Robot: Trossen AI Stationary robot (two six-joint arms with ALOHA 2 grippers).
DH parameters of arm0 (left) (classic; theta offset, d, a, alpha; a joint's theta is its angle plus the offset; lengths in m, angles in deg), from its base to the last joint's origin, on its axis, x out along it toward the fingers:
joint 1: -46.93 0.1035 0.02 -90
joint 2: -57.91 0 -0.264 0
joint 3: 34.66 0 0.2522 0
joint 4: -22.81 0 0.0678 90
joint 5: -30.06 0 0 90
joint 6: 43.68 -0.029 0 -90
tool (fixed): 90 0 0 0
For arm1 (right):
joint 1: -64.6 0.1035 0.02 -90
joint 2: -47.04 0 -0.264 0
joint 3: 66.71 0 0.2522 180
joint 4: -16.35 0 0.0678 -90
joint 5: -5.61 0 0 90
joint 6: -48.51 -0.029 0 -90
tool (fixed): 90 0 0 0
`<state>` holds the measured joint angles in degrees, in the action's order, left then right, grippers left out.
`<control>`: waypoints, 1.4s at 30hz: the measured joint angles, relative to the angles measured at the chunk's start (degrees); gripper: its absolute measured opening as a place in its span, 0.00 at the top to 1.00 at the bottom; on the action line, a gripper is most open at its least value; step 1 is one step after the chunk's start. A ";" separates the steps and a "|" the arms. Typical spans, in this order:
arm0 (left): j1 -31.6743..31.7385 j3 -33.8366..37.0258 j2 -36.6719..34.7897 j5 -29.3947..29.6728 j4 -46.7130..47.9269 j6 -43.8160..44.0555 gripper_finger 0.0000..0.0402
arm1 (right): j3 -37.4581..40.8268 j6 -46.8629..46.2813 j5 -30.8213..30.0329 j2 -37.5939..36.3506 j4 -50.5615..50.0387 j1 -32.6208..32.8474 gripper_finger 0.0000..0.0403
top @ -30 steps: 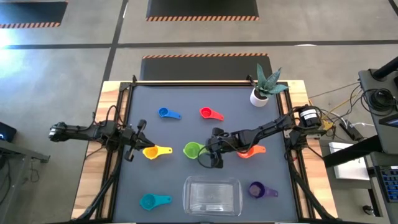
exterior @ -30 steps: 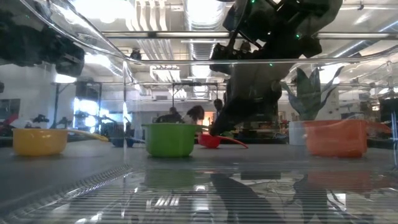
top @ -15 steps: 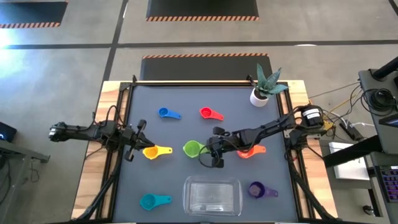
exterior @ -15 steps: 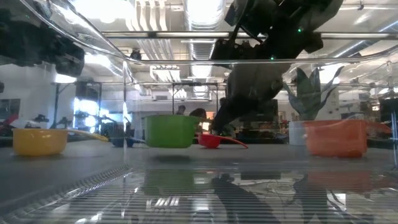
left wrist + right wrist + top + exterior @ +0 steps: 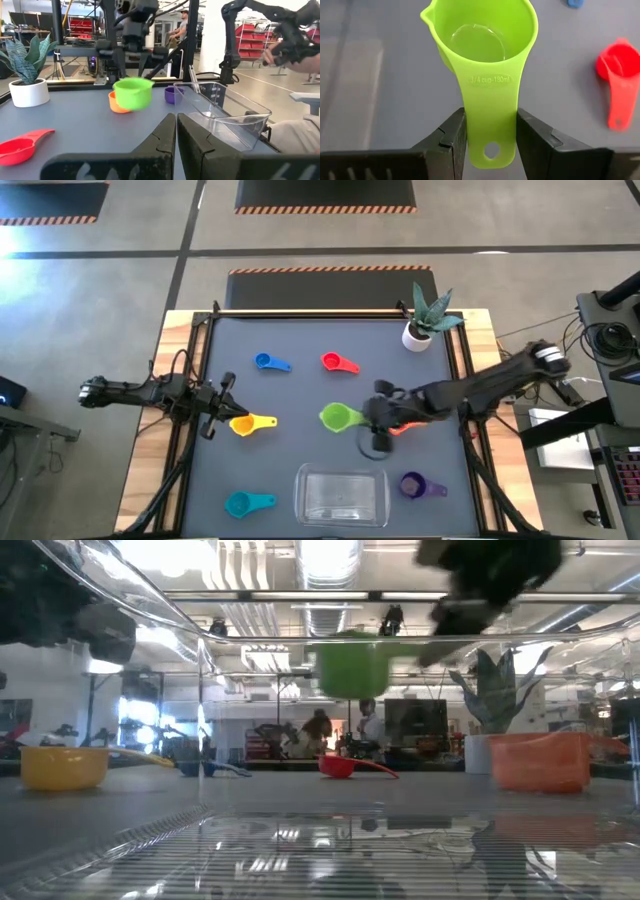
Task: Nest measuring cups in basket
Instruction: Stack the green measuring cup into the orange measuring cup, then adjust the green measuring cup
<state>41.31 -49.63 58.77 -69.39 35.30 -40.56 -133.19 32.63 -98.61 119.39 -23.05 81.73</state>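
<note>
Beside the orange cup point(image 5: 402, 424), right claw point(image 5: 490, 131) grips green cup point(image 5: 485, 50).

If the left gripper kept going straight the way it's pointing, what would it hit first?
Probably the green plastic measuring cup the right gripper holds aloft.

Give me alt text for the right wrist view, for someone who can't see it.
The right pincer grips the flat handle of a green measuring cup, held above the dark table; its handle reads 3/4 cup, 180 ml. A red measuring cup lies on the table off to one side.
</note>
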 joint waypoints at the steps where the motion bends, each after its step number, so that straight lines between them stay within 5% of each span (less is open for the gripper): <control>1: 0.00 0.00 0.06 -0.02 0.00 0.00 1.00 | 0.48 -1.61 -1.20 -2.29 -2.63 1.63 0.68; 9: 0.00 0.00 0.07 0.00 0.02 0.00 1.00 | 4.09 -17.86 -15.82 -18.99 -19.10 16.48 0.68; 18: 0.00 0.00 0.16 -0.02 0.02 0.00 1.00 | 9.18 -33.86 -16.87 -22.12 -31.64 24.80 0.68; 31: 0.00 0.02 0.18 0.00 0.02 0.00 1.00 | 14.32 -37.54 -15.78 -21.57 -31.51 26.13 0.64; 42: 0.01 0.00 0.18 0.00 0.02 0.00 1.00 | 12.88 -39.93 -15.80 -21.57 -31.67 26.11 0.40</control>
<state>41.32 -49.63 58.95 -69.39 35.32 -40.56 -120.31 -7.30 -114.41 97.83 -54.71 107.84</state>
